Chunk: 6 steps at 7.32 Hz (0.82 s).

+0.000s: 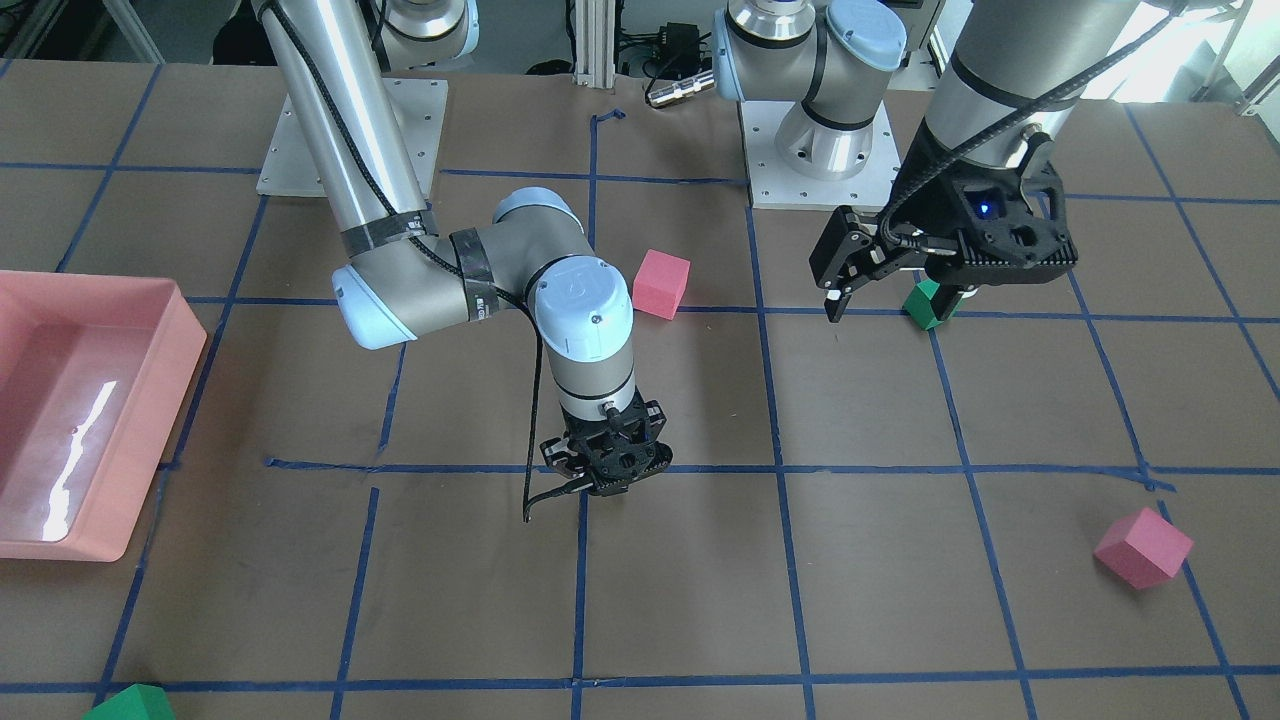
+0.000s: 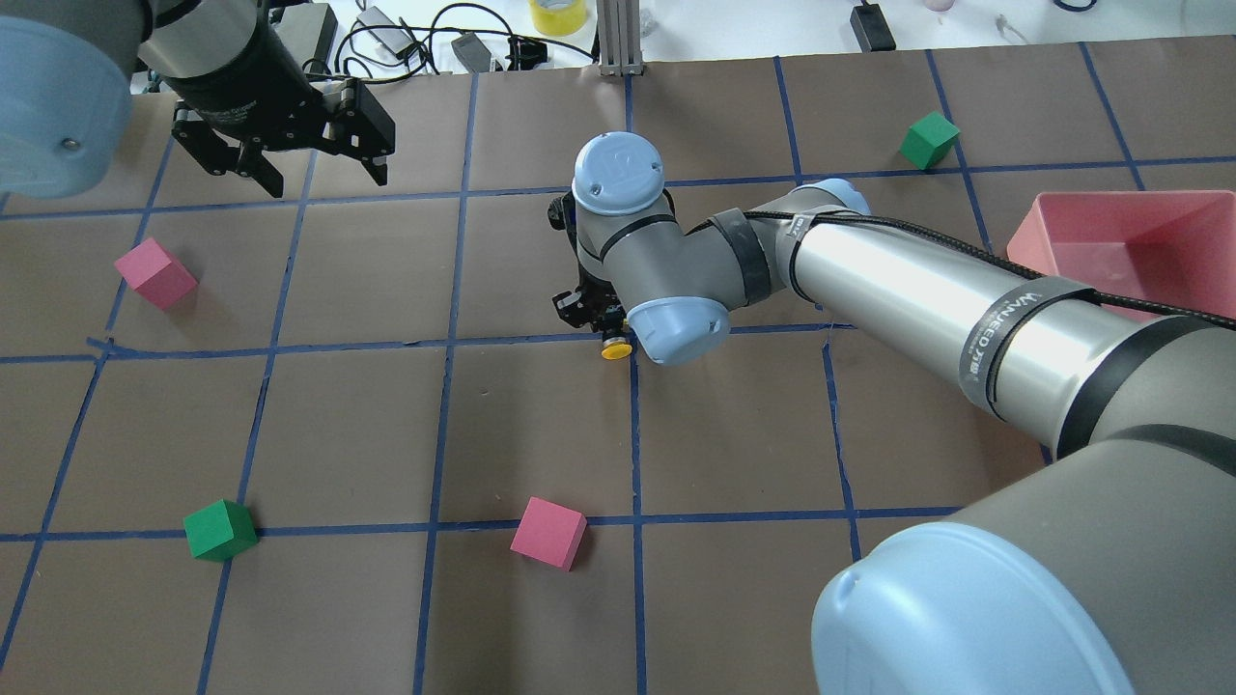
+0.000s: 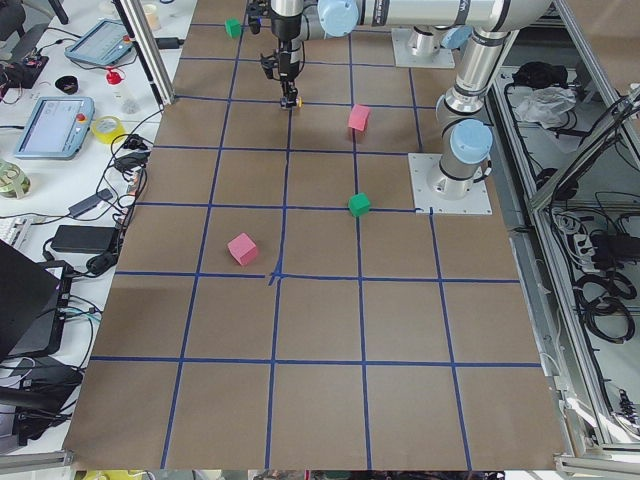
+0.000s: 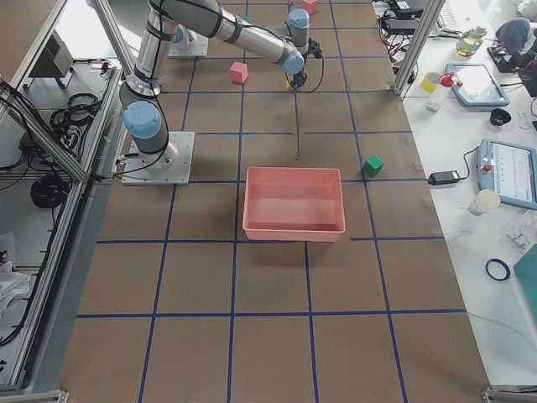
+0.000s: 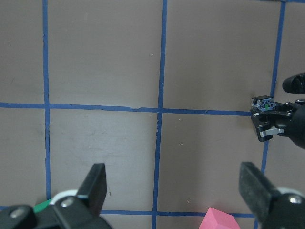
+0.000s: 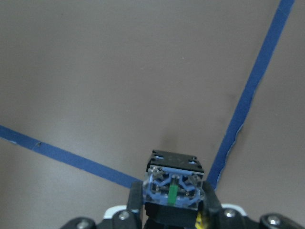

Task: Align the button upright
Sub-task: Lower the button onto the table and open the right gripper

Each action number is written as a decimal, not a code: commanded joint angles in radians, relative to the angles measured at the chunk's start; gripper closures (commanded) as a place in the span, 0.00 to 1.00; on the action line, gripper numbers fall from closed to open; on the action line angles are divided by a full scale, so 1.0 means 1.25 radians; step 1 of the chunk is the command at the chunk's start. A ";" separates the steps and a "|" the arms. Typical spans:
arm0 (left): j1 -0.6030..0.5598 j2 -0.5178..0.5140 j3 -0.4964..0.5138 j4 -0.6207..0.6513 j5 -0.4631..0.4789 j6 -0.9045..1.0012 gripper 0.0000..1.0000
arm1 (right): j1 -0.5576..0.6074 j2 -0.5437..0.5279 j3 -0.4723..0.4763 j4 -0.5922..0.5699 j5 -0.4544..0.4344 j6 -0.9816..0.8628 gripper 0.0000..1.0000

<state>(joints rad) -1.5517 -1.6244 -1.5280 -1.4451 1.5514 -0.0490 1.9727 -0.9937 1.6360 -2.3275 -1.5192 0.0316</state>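
The button (image 6: pixel 174 183) is clamped between the fingertips of my right gripper (image 6: pixel 172 202), just above the brown table. Its see-through bluish base with a green mark faces the right wrist camera. In the overhead view its yellow cap (image 2: pixel 614 349) pokes out sideways below the right gripper (image 2: pixel 594 323), near a blue tape crossing. In the front-facing view the right gripper (image 1: pixel 605 470) points straight down and hides the button. My left gripper (image 2: pixel 323 174) is open and empty, hovering at the far left, well away; its fingers (image 5: pixel 97 186) are spread wide over bare table.
A pink bin (image 2: pixel 1173 208) stands to the right. Pink cubes (image 2: pixel 154 273) (image 2: pixel 548 533) and green cubes (image 2: pixel 220 530) (image 2: pixel 929 139) lie scattered on the table. One green cube (image 1: pixel 930 305) sits off to one side of the left gripper.
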 commanded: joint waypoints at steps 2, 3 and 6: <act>0.001 0.000 0.001 0.000 0.003 0.002 0.00 | -0.001 -0.006 -0.001 0.000 0.002 -0.002 0.00; 0.001 0.000 0.001 0.000 0.000 0.002 0.00 | -0.001 -0.015 -0.003 0.002 0.000 -0.004 0.00; -0.002 0.004 -0.019 0.028 0.008 0.000 0.00 | -0.050 -0.088 -0.001 0.067 -0.002 -0.017 0.00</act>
<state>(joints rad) -1.5522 -1.6240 -1.5361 -1.4234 1.5580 -0.0497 1.9475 -1.0644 1.6330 -2.2884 -1.5226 0.0155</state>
